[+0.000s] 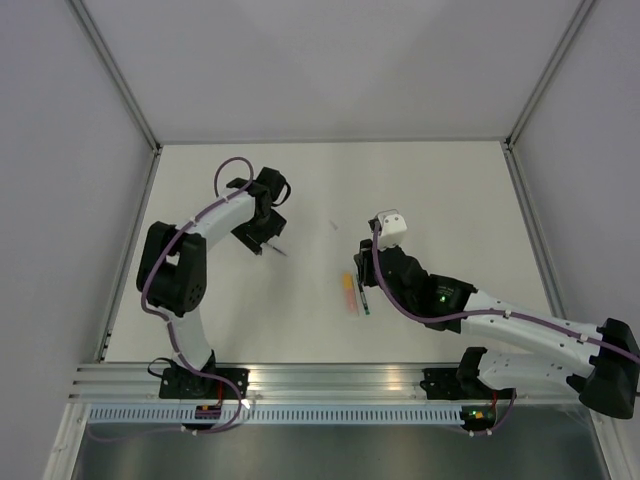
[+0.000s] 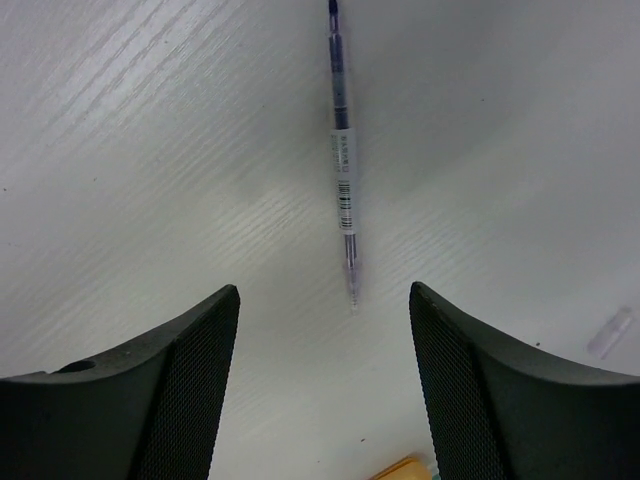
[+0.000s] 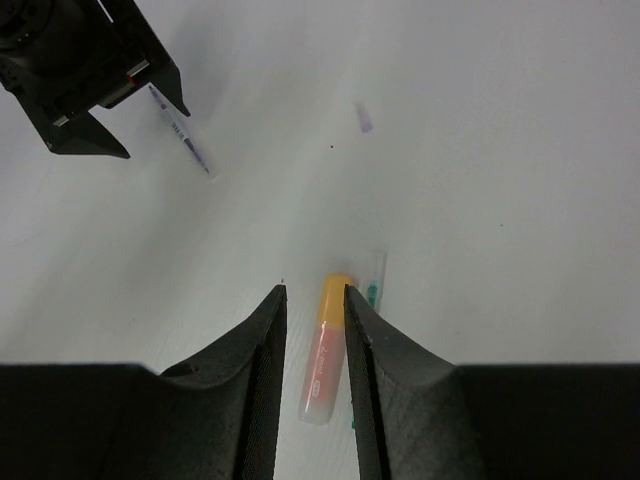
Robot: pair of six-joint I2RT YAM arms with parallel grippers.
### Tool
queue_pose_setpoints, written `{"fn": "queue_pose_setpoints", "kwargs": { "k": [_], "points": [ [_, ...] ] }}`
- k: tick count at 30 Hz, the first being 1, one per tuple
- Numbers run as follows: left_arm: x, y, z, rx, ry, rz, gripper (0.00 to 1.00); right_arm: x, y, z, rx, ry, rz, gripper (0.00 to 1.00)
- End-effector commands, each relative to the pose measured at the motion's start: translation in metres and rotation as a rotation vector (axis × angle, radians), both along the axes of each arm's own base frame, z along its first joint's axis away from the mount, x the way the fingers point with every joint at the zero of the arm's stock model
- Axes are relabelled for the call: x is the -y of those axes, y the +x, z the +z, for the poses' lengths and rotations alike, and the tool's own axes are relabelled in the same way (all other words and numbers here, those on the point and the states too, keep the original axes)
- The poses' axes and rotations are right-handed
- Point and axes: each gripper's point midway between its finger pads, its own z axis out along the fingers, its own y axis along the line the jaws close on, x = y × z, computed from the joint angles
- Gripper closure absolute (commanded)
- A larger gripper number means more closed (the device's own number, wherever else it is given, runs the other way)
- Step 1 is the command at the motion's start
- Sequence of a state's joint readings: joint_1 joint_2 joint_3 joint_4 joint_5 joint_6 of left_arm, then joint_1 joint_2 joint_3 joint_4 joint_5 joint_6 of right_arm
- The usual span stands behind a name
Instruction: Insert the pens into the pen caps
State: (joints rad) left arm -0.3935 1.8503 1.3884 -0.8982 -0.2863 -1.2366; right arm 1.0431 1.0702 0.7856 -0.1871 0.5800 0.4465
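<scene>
A pale orange pen (image 3: pixel 322 362) with an orange-yellow cap end (image 3: pixel 335 295) lies on the white table between my right gripper's (image 3: pixel 314 292) open fingers, close to the right finger. A dark pen with teal-green ends (image 3: pixel 373 290) lies beside it, mostly hidden behind that finger. From above, both pens (image 1: pixel 349 295) lie side by side under the right gripper (image 1: pixel 360 268). My left gripper (image 2: pixel 325 295) is open and empty. A thin violet pen with a barcode label (image 2: pixel 343 160) lies ahead of it, its tip between the fingertips. The left gripper also shows from above (image 1: pixel 262 240).
A tiny clear cap (image 3: pixel 364 118) lies alone on the table between the arms and shows in the left wrist view (image 2: pixel 610 333). Grey walls and metal posts bound the table; an aluminium rail (image 1: pixel 330 380) runs along the near edge.
</scene>
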Motion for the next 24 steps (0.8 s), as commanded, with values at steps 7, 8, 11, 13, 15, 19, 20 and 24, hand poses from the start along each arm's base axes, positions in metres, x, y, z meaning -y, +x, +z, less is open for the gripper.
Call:
{"fn": "queue_pose_setpoints", "kwargs": {
  "k": [7, 8, 11, 13, 15, 19, 20, 24],
  "points": [
    [0.016, -0.006, -0.025, -0.049, 0.023, 0.112, 0.27, 0.001, 0.001, 0.003, 0.013, 0.005, 0.007, 0.64],
    [0.018, -0.005, -0.027, -0.049, 0.022, 0.112, 0.27, 0.0, 0.0, 0.002, 0.01, 0.002, 0.011, 0.64],
    [0.019, -0.004, -0.039, -0.058, 0.028, 0.113, 0.28, 0.001, 0.0, -0.001, 0.006, -0.006, 0.01, 0.64],
    [0.018, -0.005, -0.047, -0.074, 0.039, 0.124, 0.29, 0.001, 0.0, -0.002, 0.006, -0.009, 0.011, 0.64],
    [0.019, -0.003, -0.051, -0.071, 0.039, 0.118, 0.33, 0.0, 0.0, -0.001, 0.006, -0.006, 0.015, 0.64],
    [0.018, -0.007, -0.062, -0.086, 0.043, 0.123, 0.44, -0.001, -0.001, 0.0, 0.006, -0.003, 0.024, 0.64],
    [0.018, -0.008, -0.063, -0.086, 0.037, 0.123, 0.5, -0.001, -0.002, 0.0, 0.005, -0.005, 0.024, 0.64],
    [0.016, -0.014, -0.07, -0.091, 0.037, 0.124, 0.75, -0.001, -0.002, 0.0, 0.005, -0.002, 0.029, 0.64]
  ]
}}
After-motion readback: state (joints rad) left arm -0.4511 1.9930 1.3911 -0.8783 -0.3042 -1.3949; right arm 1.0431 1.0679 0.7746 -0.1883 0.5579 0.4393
